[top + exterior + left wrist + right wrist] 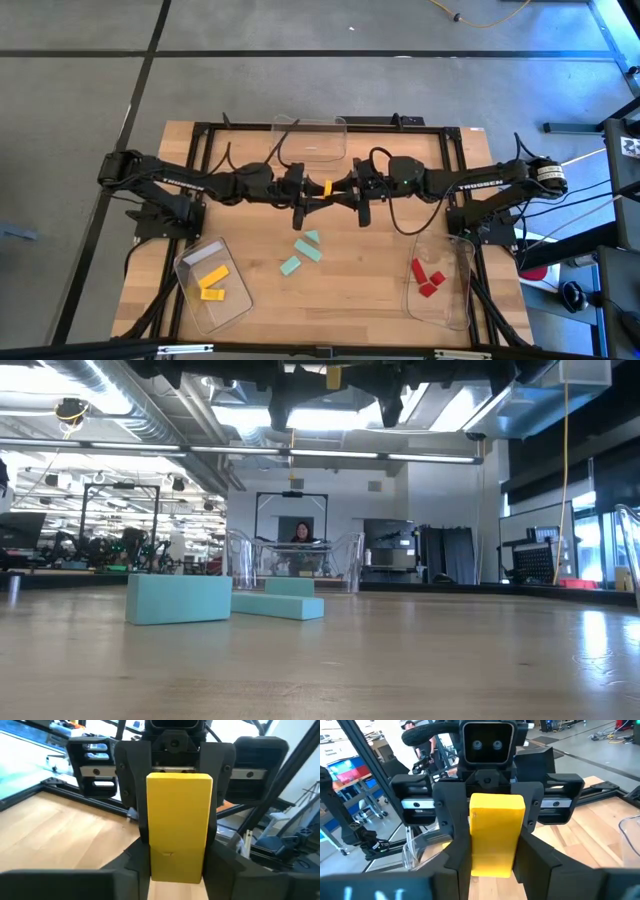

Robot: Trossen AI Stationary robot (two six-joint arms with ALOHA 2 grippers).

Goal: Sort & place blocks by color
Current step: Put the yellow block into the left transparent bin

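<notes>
A yellow bar block (327, 187) hangs high over the table's middle, between my two grippers, which face each other. My left gripper (312, 192) comes from the left and my right gripper (346, 189) from the right; both are shut on the bar. The low view shows the bar (333, 375) at the top edge, far above the table. Three mint-green blocks (308, 244) (291, 265) lie flat on the table nearer the near edge, touching nothing else; the low view shows them too (178, 598) (278, 603). My left gripper (175, 872) pinches the yellow bar between its two fingers. The fingers come level from the table's left and lie across the bar. The bar is lifted clear and upright. My right gripper (492, 867) pinches the bar between its two fingers. They come level from the table's right, across the bar. The left gripper's fingers (445, 805) flank the bar too.
A clear bin with yellow blocks (212, 283) sits at the near left, a clear bin with red blocks (428, 278) at the near right, and a third clear bin (310, 140) at the far edge. A person (300, 533) shows in the room beyond.
</notes>
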